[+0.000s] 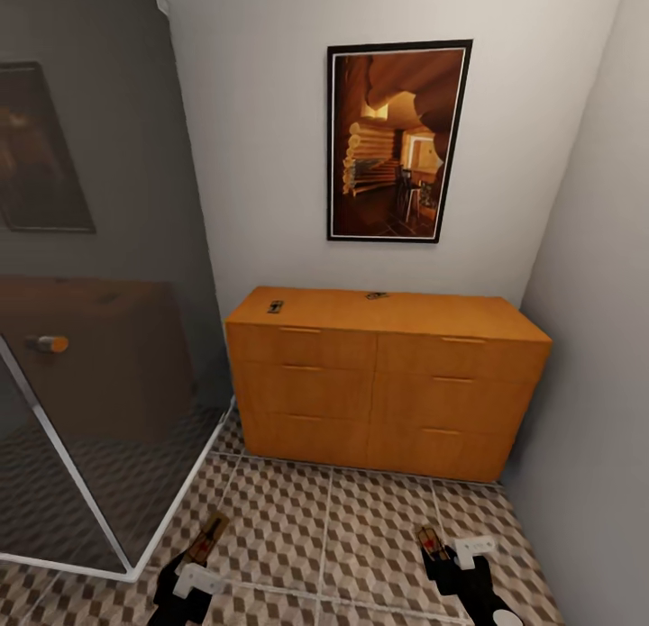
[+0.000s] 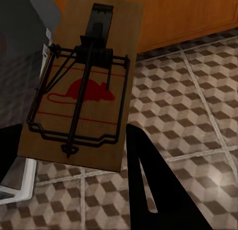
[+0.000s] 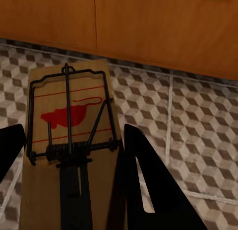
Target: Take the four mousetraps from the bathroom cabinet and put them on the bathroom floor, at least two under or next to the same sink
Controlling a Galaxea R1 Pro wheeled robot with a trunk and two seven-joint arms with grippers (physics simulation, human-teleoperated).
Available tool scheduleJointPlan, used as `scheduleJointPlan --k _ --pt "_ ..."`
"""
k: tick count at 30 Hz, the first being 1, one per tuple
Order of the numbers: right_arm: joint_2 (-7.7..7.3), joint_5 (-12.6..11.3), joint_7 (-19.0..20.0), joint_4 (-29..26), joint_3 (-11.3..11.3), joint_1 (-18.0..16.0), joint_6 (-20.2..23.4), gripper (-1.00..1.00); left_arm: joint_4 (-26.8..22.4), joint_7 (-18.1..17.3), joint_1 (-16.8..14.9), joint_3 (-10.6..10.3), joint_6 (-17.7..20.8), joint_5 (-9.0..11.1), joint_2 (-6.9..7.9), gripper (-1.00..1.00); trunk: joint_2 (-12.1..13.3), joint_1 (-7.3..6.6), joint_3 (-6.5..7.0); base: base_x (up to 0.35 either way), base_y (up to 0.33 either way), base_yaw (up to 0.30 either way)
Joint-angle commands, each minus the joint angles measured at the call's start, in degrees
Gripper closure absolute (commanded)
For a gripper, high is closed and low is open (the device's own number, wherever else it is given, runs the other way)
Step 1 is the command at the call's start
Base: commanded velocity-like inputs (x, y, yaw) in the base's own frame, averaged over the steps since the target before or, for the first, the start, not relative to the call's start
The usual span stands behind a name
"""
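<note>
Mousetraps [image 2: 79,91] [image 3: 69,140] sit pinched in each gripper [image 1: 200,554] [image 1: 433,547]; a loose pinch could drop one early.

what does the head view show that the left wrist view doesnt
Head view alone: the whole cabinet with two traps on its top, one at the left and one further right; the framed picture; the glass screen; and the right gripper holding a trap.

Left wrist view alone: close detail of the held trap, its red mouse print and dark spring bar, between the black fingers.

Both: the left gripper with that trap, the cube-pattern floor, and the cabinet's wood.
</note>
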Motion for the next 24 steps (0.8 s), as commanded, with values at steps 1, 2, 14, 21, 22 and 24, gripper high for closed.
scheduleJointPlan --k 1,2,14,21,22,24 --pt "-0.06 0.2 0.0 0.0 0.0 0.0 -0.2 1.00 0.2 0.4 -0.1 -0.5 -0.3 0.7 -0.05 1.00 0.0 0.00 -0.10 0.000 0.000 0.229" --pt "-0.08 0.2 0.0 0.0 0.0 0.0 -0.2 1.00 0.2 0.4 -0.1 -0.5 -0.3 2.3 -0.05 1.00 0.0 0.00 -0.15 0.000 0.000 0.225" --pt "0.01 0.2 0.0 0.0 0.1 0.0 -0.2 1.00 0.2 0.4 -0.1 -0.5 -0.3 11.4 0.02 1.00 0.0 0.00 -0.66 0.000 0.000 0.215" --pt "0.07 0.2 0.0 0.0 0.1 0.0 -0.2 1.00 0.2 0.4 -0.1 -0.5 -0.3 11.9 -0.04 1.00 0.0 0.00 -0.96 0.000 0.000 0.198" --pt "0.07 0.2 0.0 0.0 0.1 0.0 -0.2 1.00 0.2 0.4 -0.1 -0.5 -0.3 11.9 -0.04 1.00 0.0 0.00 -1.00 0.000 0.000 0.186" --pt "0.04 0.2 0.0 0.0 0.1 0.0 -0.2 1.00 0.2 0.4 -0.1 -0.5 -0.3 11.9 -0.03 1.00 0.0 0.00 -1.09 0.000 0.000 0.182"
